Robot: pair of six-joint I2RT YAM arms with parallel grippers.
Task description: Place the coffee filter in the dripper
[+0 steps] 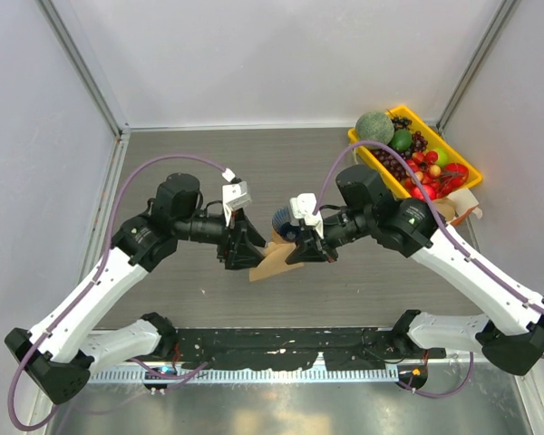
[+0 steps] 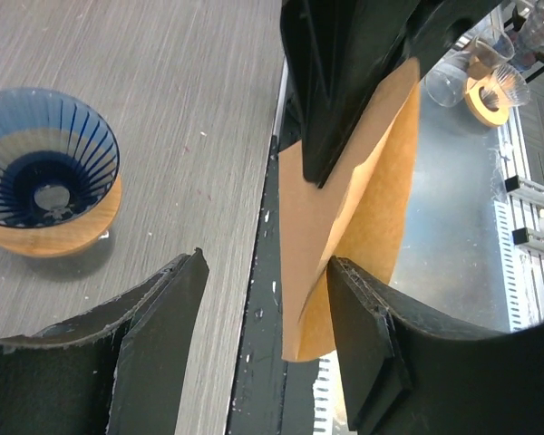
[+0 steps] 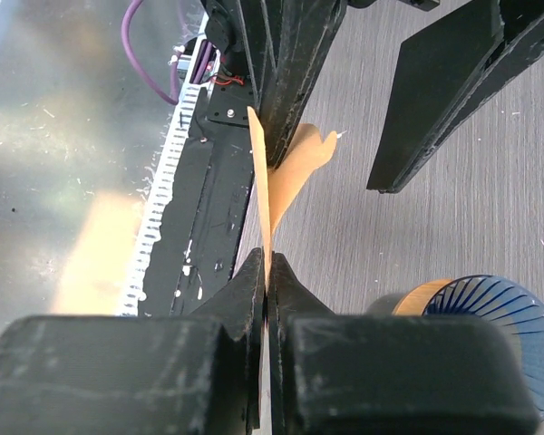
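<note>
Nearest the bases, the right end effector (image 3: 267, 263) is pinching the coffee filter (image 3: 295, 168), with its fingers pressed together on the edge of the tan paper. The left end effector (image 2: 267, 263) is waiting with its fingers apart, one right against the paper's other end and the other well off it. Just beyond, at about 12 o'clock from the paper in the top view, the blue ribbed dripper (image 2: 50, 154) is sitting mouth-up on its wooden base (image 2: 63, 231) on the desk (image 2: 163, 91). The paper is looking only partly open, so it probably needs spreading into a cone first — then lowering point-down, centred over the rim, and releasing only once seated.
</note>
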